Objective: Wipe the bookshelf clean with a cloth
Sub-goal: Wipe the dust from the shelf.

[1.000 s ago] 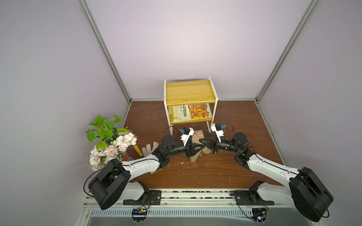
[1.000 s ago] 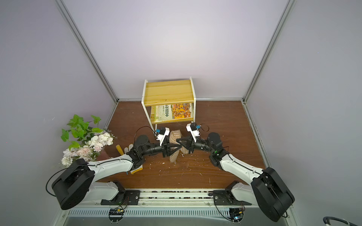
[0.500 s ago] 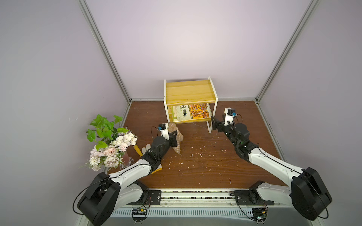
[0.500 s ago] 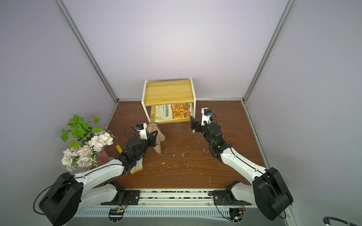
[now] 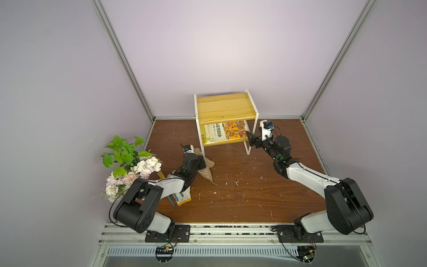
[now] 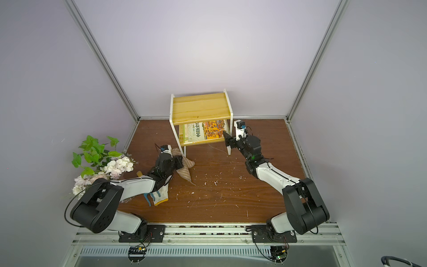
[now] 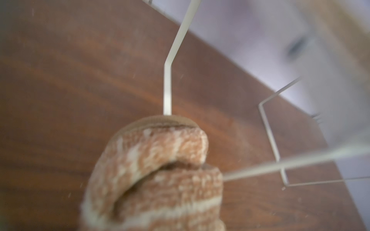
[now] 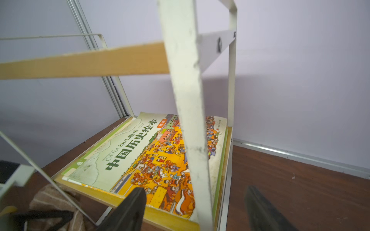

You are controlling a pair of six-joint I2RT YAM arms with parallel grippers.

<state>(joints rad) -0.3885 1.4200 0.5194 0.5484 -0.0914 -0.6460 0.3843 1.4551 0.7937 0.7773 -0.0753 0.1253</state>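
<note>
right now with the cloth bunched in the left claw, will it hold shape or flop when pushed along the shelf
Probably floppy: the cloth sags in folds from the shut left claw. Likely light, as one pinch carries it. Its fuzzy pile in the left wrist view should drag rather than slide on the bookshelf boards.

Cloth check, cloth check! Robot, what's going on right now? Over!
Left gripper shut on cloth, beside bookshelf, not on it. Right gripper open at its front leg. Book lying on lower board.
</note>
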